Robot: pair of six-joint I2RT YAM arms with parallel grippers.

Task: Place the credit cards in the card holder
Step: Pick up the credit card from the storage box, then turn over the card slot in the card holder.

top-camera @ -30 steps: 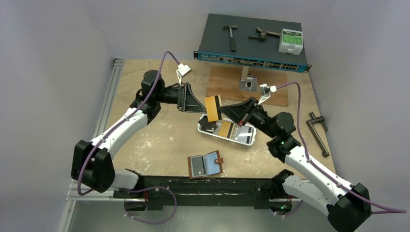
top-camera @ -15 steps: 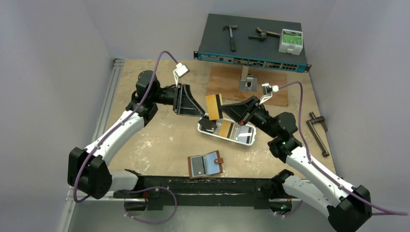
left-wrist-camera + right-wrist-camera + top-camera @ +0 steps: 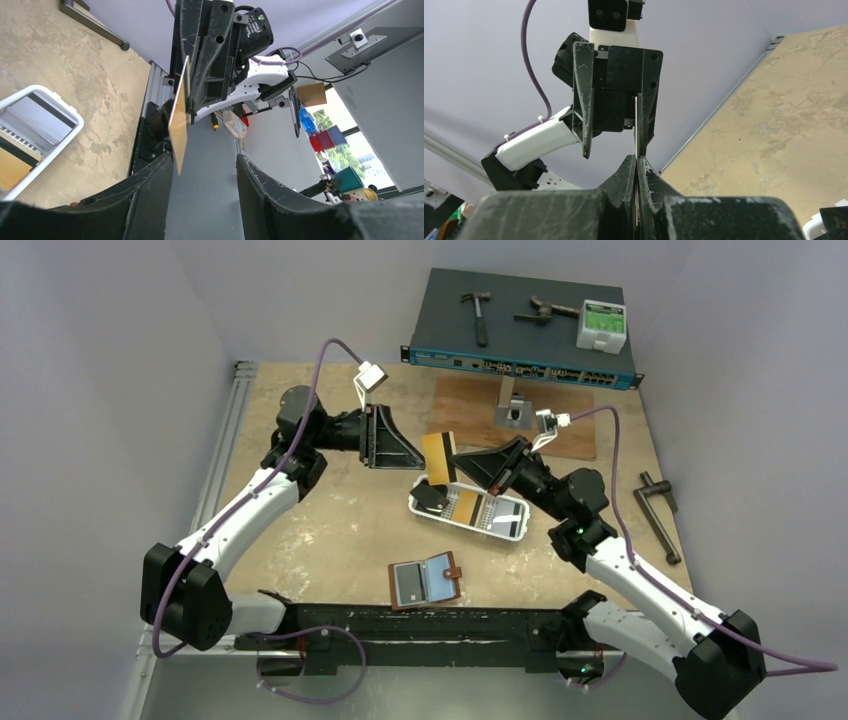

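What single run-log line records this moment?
right end effector: shut on orange card | left end effector: open, facing card | card holder: open

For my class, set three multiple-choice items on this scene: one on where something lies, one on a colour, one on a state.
1. Relative to the white tray, the card holder lies:
A) inside it
B) on the table, on the robot's side of it
C) behind it, towards the back wall

2. The credit card held aloft is mainly:
A) orange-yellow
B) green
C) pink

3. The right claw is:
A) open and empty
B) shut on the credit card
C) shut on the card holder

Answers:
1 B: the top view shows it lying open on the table, nearer the robot than the tray.
2 A: its face is orange-yellow with a dark stripe.
3 B: the right wrist view shows the fingertips pinched on the card's edge.
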